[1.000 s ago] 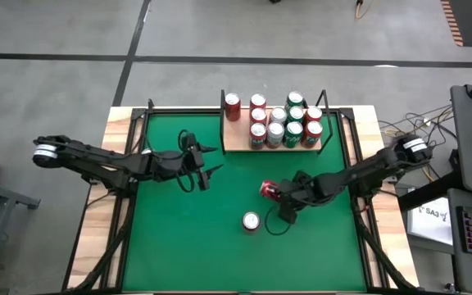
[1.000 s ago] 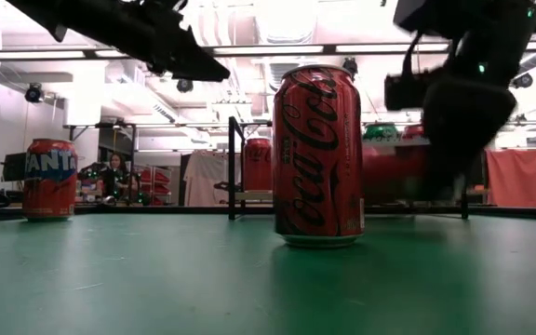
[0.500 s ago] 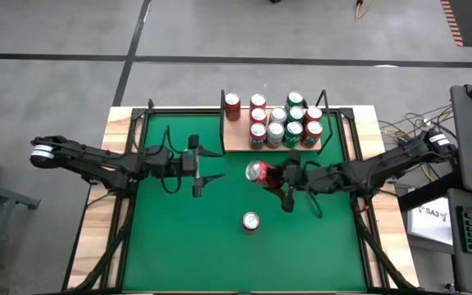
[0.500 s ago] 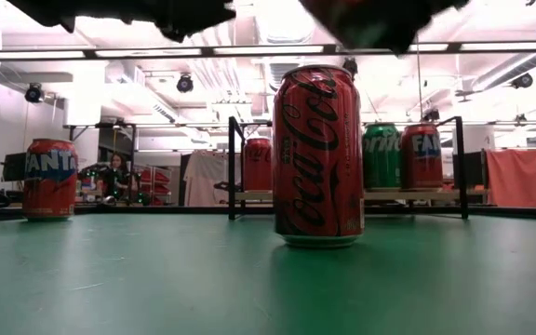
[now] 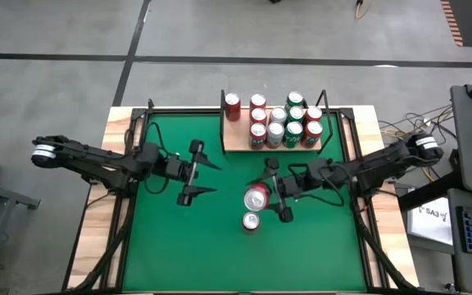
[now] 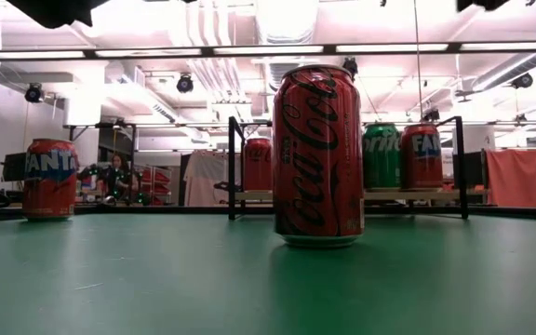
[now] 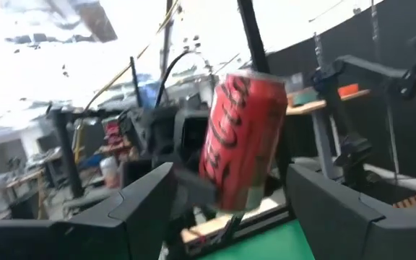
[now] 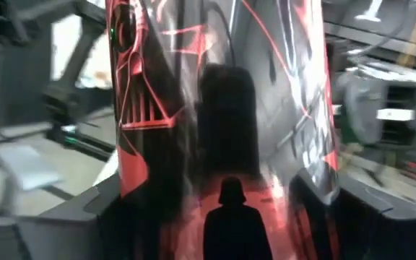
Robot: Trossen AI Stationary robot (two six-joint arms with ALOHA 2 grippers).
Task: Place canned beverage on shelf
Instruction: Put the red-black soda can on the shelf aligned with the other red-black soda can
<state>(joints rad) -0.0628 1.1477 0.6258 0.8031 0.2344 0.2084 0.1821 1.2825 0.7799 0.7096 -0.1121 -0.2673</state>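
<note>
My right gripper point(image 5: 264, 195) is shut on a red cola can point(image 5: 256, 197), held up over the middle of the green table; the can fills the right wrist view point(image 8: 222, 108). My left gripper point(image 5: 206, 175) is open and empty, left of that can, and its wrist view shows the can point(image 7: 240, 141) tilted in the air ahead. A second cola can point(image 5: 251, 221) stands upright on its base on the table, and it is large in the low view point(image 6: 317, 154). The tan wooden shelf point(image 5: 236, 143) at the far edge carries several upright cans point(image 5: 283, 124). My right gripper pinches the can's side wall point(image 8: 157, 144) between its two fingers point(image 8: 85, 217), which lie across the can. The fingers come about level from the table's right. The can is lifted clear of the table and tilted.
A Fanta can point(image 6: 49, 179) stands far off at the left in the low view. The shelf's black uprights point(image 6: 234, 167) stand at its ends. Open green felt point(image 5: 179, 246) lies at the near left and near right point(image 5: 326, 246).
My right gripper has risen from the table with the red can, which is now lifted clear. It went first toward the shelf, then back toward the near edge, and now hangs just beyond the standing can. My left gripper has turned about its wrist and stayed open.
</note>
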